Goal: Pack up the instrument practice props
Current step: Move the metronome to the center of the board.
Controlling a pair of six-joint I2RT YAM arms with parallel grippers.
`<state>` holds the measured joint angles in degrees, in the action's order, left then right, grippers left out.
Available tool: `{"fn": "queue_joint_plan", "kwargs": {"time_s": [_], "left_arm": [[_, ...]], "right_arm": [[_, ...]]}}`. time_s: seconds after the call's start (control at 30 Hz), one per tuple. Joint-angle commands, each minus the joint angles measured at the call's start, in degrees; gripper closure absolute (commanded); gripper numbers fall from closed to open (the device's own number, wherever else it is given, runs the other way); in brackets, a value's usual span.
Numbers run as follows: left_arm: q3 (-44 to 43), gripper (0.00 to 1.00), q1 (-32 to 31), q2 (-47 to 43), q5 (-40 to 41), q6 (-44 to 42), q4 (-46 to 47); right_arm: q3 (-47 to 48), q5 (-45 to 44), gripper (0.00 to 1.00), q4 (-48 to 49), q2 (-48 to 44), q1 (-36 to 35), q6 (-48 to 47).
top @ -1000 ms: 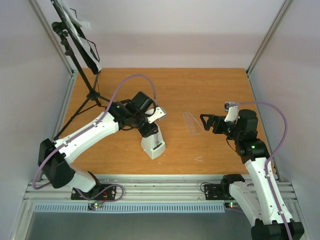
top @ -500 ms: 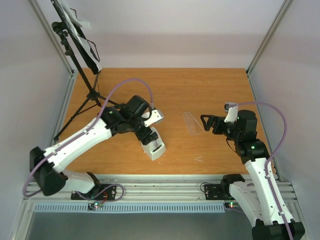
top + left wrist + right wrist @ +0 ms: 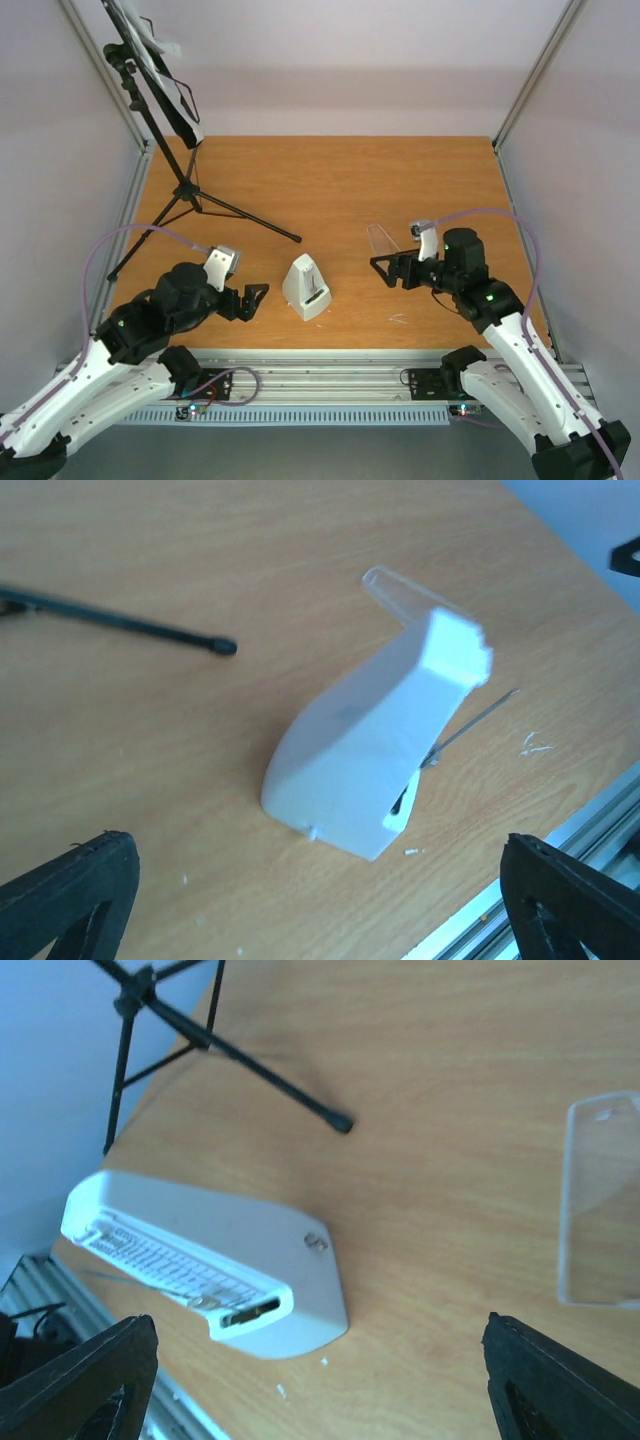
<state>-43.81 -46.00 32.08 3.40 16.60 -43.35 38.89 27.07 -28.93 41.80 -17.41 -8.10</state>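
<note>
The top camera looks steeply down from the near edge over the whole table [image 3: 400, 180]. Both wrist cameras sit low and close, facing the metronome [image 3: 370, 760] from opposite sides.

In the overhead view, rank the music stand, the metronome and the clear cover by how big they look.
1. Music stand: by far the largest, though its height brings its top nearer the camera.
2. Metronome.
3. Clear cover: looks slightly smaller, but the right gripper hides part of it, so this gap is unsure.
</note>
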Motion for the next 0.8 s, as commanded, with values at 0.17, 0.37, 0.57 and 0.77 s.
{"fn": "queue_joint_plan", "kwargs": {"time_s": [0.17,0.37,0.57,0.77], "left_arm": [[11.39,0.01,-0.17,-2.73,5.21,16.17,5.32],[16.27,0.01,-0.15,-2.56,9.13,18.42,5.73],[24.72,0.2,-0.16,0.23,-4.21,21.65,19.6],[24.19,0.31,-0.18,11.17,-4.2,20.77,23.97]], "right_arm": [[-4.8,-2.18,0.12,6.35,9.26,-11.18,5.63],[-4.75,-4.0,0.16,13.37,18.42,-14.84,7.85],[-4.64,-4.72,0.31,19.77,27.12,-16.66,11.31],[-0.94,-12.53,0.4,17.87,33.49,-21.04,11.15]]}}
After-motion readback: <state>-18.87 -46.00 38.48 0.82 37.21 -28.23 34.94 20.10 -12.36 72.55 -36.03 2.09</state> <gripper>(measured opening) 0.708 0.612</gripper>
